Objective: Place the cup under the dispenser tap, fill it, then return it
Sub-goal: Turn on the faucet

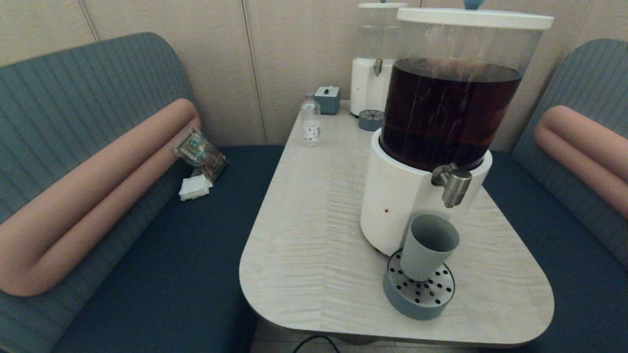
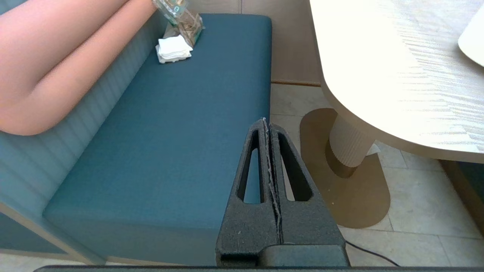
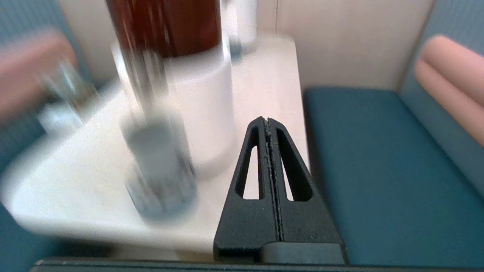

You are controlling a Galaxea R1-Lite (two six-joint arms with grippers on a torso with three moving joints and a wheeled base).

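Observation:
The grey-blue cup [image 1: 428, 246] stands upright on the round perforated drip tray [image 1: 419, 291], just below the dispenser tap [image 1: 454, 184] of the big dispenser of dark brown liquid [image 1: 444, 110]. No liquid shows inside it. Neither arm shows in the head view. My left gripper [image 2: 267, 122] hangs shut and empty over the bench seat, left of the table and above the level of its top. My right gripper [image 3: 267, 121] is shut and empty near the table's right edge, with the cup [image 3: 159, 166] and dispenser base [image 3: 200, 113] smeared to one side of it.
On the table [image 1: 319, 235] stand a small clear bottle [image 1: 310, 121], a grey box [image 1: 327, 99] and a second clear-tank dispenser [image 1: 375, 63] with its own tray at the back. Blue benches [image 1: 147, 274] flank the table; a packet and white napkins [image 1: 196, 186] lie on the left one.

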